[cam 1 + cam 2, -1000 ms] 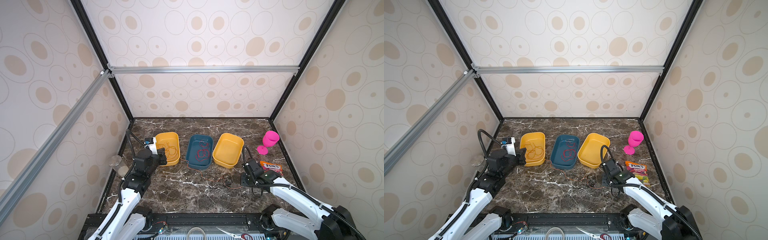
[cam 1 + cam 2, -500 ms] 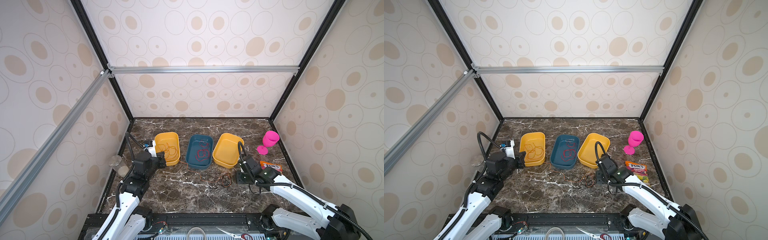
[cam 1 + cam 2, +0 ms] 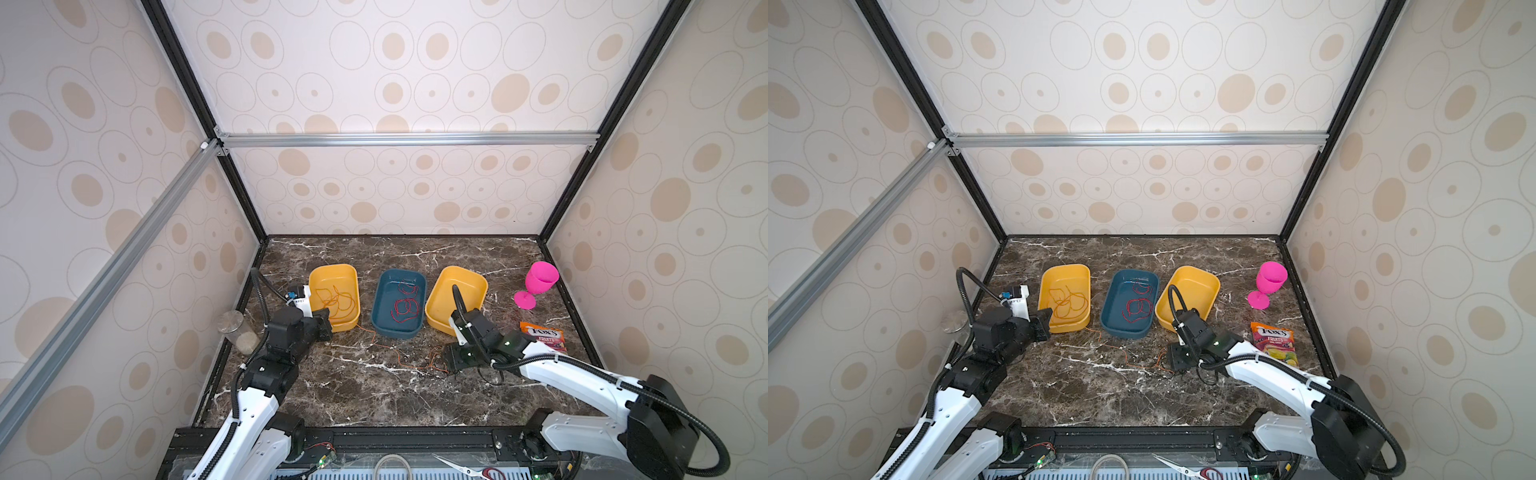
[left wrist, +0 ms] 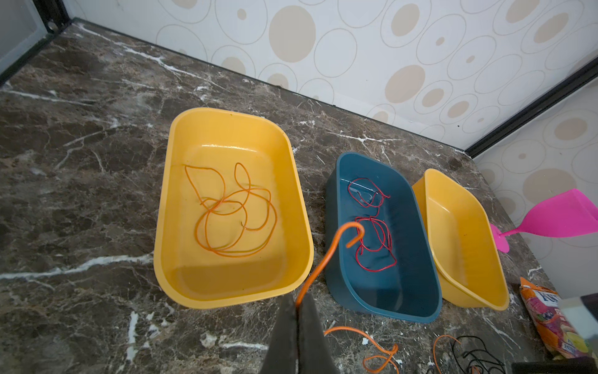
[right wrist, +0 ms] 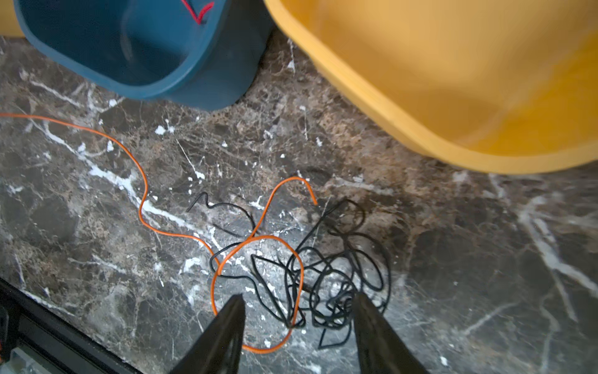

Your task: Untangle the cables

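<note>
My left gripper [image 4: 297, 306] is shut on an orange cable [image 4: 326, 255] that rises from between its fingertips. In both top views this gripper [image 3: 326, 328] [image 3: 1044, 322] hangs by the front corner of the left yellow tray [image 3: 332, 268]. The orange cable [image 3: 397, 359] [image 3: 1125, 355] runs over the marble to a tangle. My right gripper [image 5: 297, 304] [image 3: 451, 359] stands open just over that tangle, where black cables [image 5: 339, 278] cross an orange loop [image 5: 259, 239]. More orange cable [image 4: 226, 210] lies in the left yellow tray. A red cable [image 4: 372, 239] lies in the blue tray [image 3: 399, 272].
An empty yellow tray [image 3: 467, 286] stands right of the blue one. A pink goblet [image 3: 538, 282] and a candy bag [image 3: 544, 334] sit at the right edge. A glass jar [image 3: 235, 330] is by the left wall. Scissors [image 3: 461, 471] lie below the front rail.
My right gripper has opened and moved left, over the tangle. My left gripper has drawn back a little toward the front, still shut on the orange cable, which now stretches across the table.
</note>
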Tool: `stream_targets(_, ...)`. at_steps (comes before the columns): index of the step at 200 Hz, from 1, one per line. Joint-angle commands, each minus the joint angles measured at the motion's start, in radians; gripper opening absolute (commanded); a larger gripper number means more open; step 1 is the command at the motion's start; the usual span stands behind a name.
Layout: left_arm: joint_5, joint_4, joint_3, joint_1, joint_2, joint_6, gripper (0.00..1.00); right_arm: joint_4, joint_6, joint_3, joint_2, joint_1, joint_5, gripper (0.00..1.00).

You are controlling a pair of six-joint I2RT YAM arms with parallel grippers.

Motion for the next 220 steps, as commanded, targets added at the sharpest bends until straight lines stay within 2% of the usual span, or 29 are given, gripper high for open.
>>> stream_targets(1, 0.004, -0.046, -0.038, 0.006, 0.003, -0.086, 0.03, 0.031, 0.000, 0.033, 0.048, 0.043, 0.021, 0.57)
stream_targets(49, -0.004, 0.018, -0.169, -0.001, -0.037, -0.280, 0.16, 0.035, -0.006, 0.058, 0.082, 0.065, 0.072, 0.59)
stream_targets(86, -0.084, -0.074, -0.116, -0.016, -0.029, -0.262, 0.46, 0.032, -0.006, 0.055, 0.067, 0.063, 0.102, 0.60)
stream_targets(104, -0.080, -0.076, -0.094, -0.026, -0.032, -0.241, 0.51, 0.032, -0.004, 0.054, 0.066, 0.063, 0.111, 0.60)
stream_targets(119, -0.031, -0.053, -0.079, -0.050, -0.011, -0.223, 0.52, 0.030, -0.003, 0.053, 0.067, 0.063, 0.113, 0.60)
stream_targets(135, 0.005, -0.024, -0.058, -0.132, 0.041, -0.219, 0.52, 0.030, 0.001, 0.054, 0.061, 0.064, 0.119, 0.60)
stream_targets(157, -0.035, 0.018, -0.026, -0.330, 0.144, -0.232, 0.52, 0.031, 0.005, 0.052, 0.048, 0.064, 0.135, 0.60)
stream_targets(177, -0.037, 0.118, -0.029, -0.465, 0.254, -0.266, 0.52, 0.025, 0.005, 0.051, 0.038, 0.063, 0.149, 0.59)
stream_targets(220, -0.088, 0.291, -0.029, -0.598, 0.460, -0.319, 0.54, 0.014, 0.006, 0.042, 0.020, 0.063, 0.153, 0.59)
